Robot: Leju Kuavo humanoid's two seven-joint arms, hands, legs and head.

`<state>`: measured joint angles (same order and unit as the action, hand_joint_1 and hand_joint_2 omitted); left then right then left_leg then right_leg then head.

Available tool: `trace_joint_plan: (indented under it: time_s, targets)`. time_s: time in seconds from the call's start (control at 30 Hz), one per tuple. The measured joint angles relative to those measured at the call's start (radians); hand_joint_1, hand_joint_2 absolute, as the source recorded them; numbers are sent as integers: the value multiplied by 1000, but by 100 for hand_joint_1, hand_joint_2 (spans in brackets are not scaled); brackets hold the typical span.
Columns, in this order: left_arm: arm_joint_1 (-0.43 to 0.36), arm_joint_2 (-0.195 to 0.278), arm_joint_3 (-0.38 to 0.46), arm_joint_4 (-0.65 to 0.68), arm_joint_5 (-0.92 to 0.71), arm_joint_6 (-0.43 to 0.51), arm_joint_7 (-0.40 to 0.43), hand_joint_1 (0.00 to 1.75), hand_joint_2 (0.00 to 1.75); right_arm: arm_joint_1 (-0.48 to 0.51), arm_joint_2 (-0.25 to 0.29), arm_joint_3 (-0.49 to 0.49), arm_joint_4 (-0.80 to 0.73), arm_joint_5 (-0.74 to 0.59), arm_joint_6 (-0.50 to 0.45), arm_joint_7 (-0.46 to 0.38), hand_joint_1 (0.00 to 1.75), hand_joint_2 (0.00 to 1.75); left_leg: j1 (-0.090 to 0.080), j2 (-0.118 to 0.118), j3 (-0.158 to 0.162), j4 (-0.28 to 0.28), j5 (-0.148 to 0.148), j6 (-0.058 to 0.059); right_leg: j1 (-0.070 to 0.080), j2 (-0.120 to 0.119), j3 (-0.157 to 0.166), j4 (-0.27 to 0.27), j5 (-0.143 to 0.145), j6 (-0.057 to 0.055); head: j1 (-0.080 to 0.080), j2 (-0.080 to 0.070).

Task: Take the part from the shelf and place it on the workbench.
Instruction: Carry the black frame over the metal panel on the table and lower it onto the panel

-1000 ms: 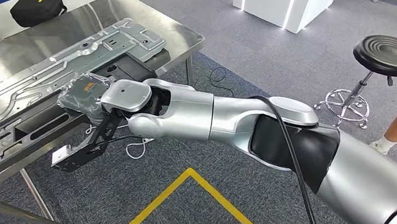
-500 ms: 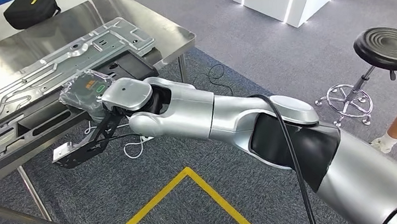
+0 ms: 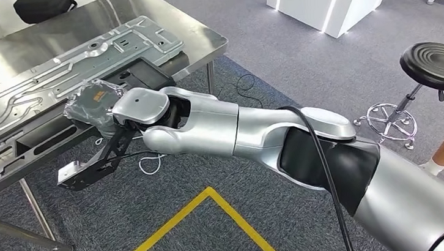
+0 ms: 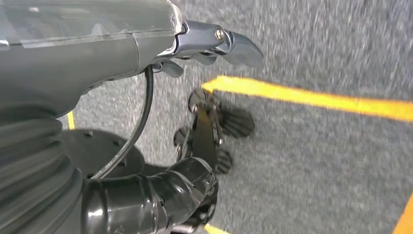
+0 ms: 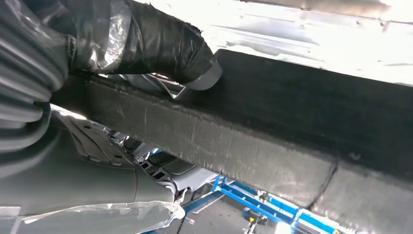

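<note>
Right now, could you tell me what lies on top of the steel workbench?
On the workbench lie a long silver stamped panel and a black part gripped by the right hand. A black bag sits farther back. The arm covers the nearest edge.

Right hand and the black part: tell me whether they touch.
Touching. The right wrist view shows the right hand with its thumb pressed onto the black part's edge.

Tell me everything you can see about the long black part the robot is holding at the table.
The long black part is a dark, matte, tray-like bar with rectangular cut-outs. It lies along the steel workbench's front edge, beside an embossed metal panel. The right hand, wrapped in clear plastic, grips one end, thumb pressed on its rough edge.
</note>
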<state>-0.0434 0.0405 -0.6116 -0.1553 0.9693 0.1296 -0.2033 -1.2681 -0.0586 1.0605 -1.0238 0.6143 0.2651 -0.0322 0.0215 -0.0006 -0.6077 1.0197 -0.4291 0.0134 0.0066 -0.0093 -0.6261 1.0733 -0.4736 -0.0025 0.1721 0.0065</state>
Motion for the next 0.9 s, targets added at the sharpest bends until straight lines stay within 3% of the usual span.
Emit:
trace_joint_plan:
  time_s: [0.1,0.13,0.17,0.2,0.3,0.37,0.43,0.5,0.53,0.6,0.67,0.7,0.73,0.8,0.83,0.9]
  targets:
    - [-1,0,-2,0,0,-1,1,0,175,0,0,0,2,0,-1,0,175,175,1,-1,4,-4,3,6,-6,5,-83,171,-80,11,0,0]
    - [-1,0,-4,0,0,-1,1,0,175,3,0,0,3,0,-1,0,175,175,1,-2,3,-3,2,7,-8,5,-112,223,-93,14,0,0]
    - [-1,0,-6,0,0,-1,2,0,175,6,0,0,4,0,-1,-1,175,175,1,-4,3,-2,1,7,-10,5,-125,242,-88,15,0,0]
    - [-1,0,-8,0,0,-1,2,0,175,7,0,0,4,0,-1,-1,175,175,1,-6,4,0,-1,7,-12,5,-120,222,-64,14,0,0]
    - [-1,-2,-14,0,0,-1,4,0,175,4,-1,0,5,-1,-1,-2,175,175,-1,-11,3,4,-5,0,-10,8,-36,31,31,3,0,0]
    - [-2,-4,-15,0,0,-2,6,0,175,2,-1,0,5,-2,0,-5,175,175,-2,-12,-1,5,-5,-7,-5,11,-10,-29,45,-5,0,0]
    - [-2,-4,-16,0,0,-2,8,0,175,1,0,0,6,-2,0,-8,175,175,-2,-12,-2,1,-4,-18,-4,10,-8,-35,47,-10,0,0]
    - [-2,-4,-17,0,1,-2,9,0,175,0,0,0,6,-2,0,-10,175,175,-2,-9,-9,23,-23,-26,-9,8,-1,-47,52,-22,0,0]
    - [-2,-4,-17,0,1,-2,10,0,175,-1,0,0,6,-2,0,-10,175,175,-1,-8,-25,60,-46,-30,-13,6,2,-52,55,-27,0,0]
    - [-2,-5,-17,0,2,-2,11,0,175,-1,1,0,6,-3,1,-12,175,175,1,-5,-83,187,-108,-35,-12,4,4,-54,55,-33,0,0]
    - [-1,-5,-17,0,2,-2,11,0,175,3,1,0,6,-3,2,-12,175,175,2,-5,-129,280,-134,-40,-11,4,3,-51,54,-34,0,0]
    - [0,-5,-17,0,2,-2,11,0,175,5,1,0,6,-3,2,-13,175,175,2,-5,-126,272,-118,-41,-12,4,3,-50,53,-34,0,0]
    - [0,-4,-17,0,2,-2,11,0,175,6,1,0,7,-4,2,-13,175,175,3,-4,-103,226,-86,-41,-12,4,3,-47,51,-32,0,0]
    - [0,-4,-17,0,2,-1,9,0,175,5,1,0,7,-4,2,-13,175,175,3,1,-35,87,-28,-39,-11,5,2,-40,45,-24,0,0]
    - [-1,-4,-17,0,1,-1,8,0,175,4,1,0,7,-4,2,-13,175,175,1,3,-11,39,-15,-35,-9,5,0,-36,42,-19,0,0]
    - [0,-4,-17,0,1,-1,8,0,175,3,1,0,7,-5,2,-14,175,175,-3,2,2,10,-18,-25,-5,6,-2,-34,41,-9,0,0]
